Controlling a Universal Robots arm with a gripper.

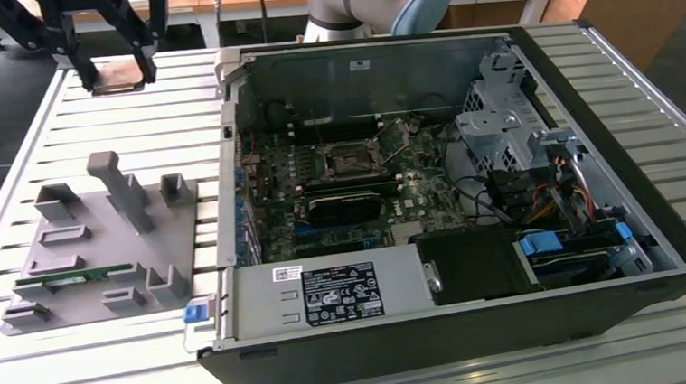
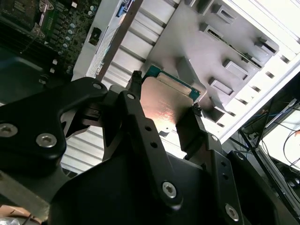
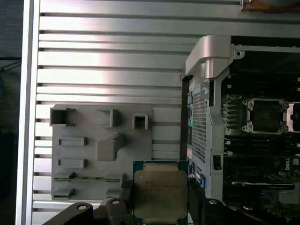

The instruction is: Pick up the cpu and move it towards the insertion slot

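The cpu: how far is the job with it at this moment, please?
Pickup looks done: the end effector is shut on the cpu, which is lifted off the grey holder tray, in both wrist views. The move is in hand: in the exterior view the end effector hangs over the slatted table, outside the computer case. Left: reaching the insertion slot on the board.
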